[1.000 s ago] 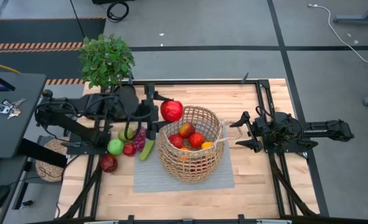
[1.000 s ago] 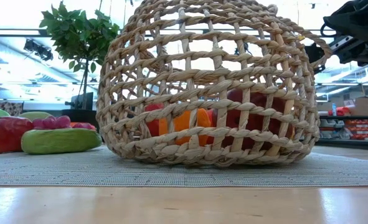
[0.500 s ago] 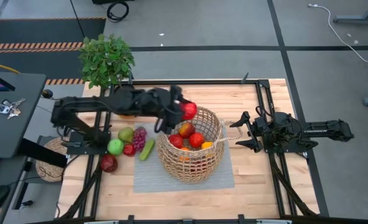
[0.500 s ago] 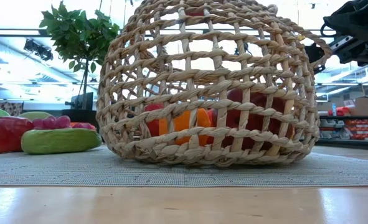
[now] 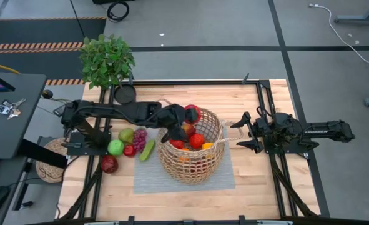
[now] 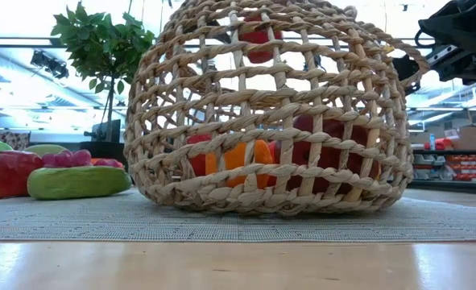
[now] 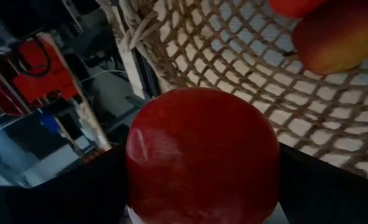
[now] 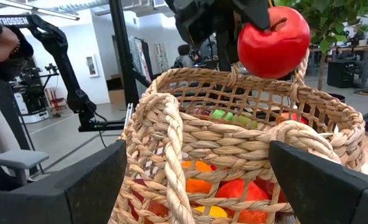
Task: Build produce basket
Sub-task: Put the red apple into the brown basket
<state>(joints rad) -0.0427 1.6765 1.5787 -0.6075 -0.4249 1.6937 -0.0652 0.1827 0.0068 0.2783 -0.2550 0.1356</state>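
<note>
Over the basket (image 5: 191, 145) rim, left hand (image 5: 183, 118) clamped on red apple (image 8: 273, 33) for dropping inside; right hand (image 5: 241, 134) spread apart, waiting beside.

Basket (image 5: 190, 164): tan open-weave wicker, rough twisted strands, matt; it sits on a grey woven cloth mat (image 5: 148, 182) with a fine ribbed texture, over a bench (image 5: 259, 194) of pale, smooth wood planks framed by dark metal rails. Red apple (image 8: 273, 33) in the left pincer (image 5: 185, 116): smooth, glossy skin with a bright highlight; cucumber (image 6: 76, 182) looks smooth with a dull sheen. Both arms and the right pincer (image 5: 241, 132) are matt black, seemingly hard plastic or metal.
</note>
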